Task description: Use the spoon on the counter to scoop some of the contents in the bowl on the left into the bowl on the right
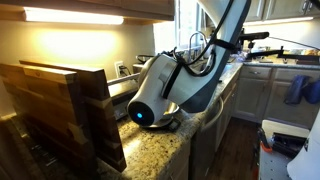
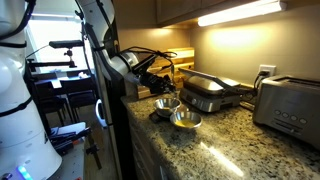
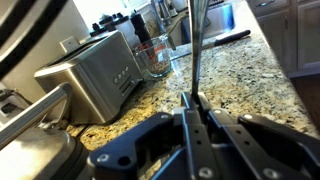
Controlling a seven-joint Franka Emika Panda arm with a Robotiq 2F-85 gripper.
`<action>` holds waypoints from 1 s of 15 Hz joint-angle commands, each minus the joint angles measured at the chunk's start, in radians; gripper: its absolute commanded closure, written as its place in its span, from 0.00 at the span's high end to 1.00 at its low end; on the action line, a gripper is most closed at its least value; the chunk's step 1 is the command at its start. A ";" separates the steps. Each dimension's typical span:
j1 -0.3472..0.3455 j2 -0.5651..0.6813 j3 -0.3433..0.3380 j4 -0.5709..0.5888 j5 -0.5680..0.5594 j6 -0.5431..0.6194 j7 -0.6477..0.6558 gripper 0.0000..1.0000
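Your gripper [image 3: 192,108] is clamped tight around the spoon [image 3: 196,45], which juts upward, likely so you can dip into the bowl [image 2: 160,108] below.

Two metal bowls [image 2: 165,104] on the table [image 2: 235,150], the second bowl [image 2: 186,120] at four o'clock from the first. One toaster [image 2: 290,105], one grill press [image 2: 215,92], one glass jug [image 3: 155,55], one spoon [image 3: 195,40].

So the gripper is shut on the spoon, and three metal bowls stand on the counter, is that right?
Not quite: an exterior view shows two metal bowls on the counter, not three. The gripper is shut on the spoon.
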 commanded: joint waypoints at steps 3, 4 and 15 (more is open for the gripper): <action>-0.052 -0.124 -0.005 -0.004 0.091 0.077 -0.019 0.04; -0.066 -0.142 -0.010 0.003 0.127 0.106 -0.039 0.04; -0.198 -0.315 -0.170 0.053 0.550 0.436 -0.191 0.04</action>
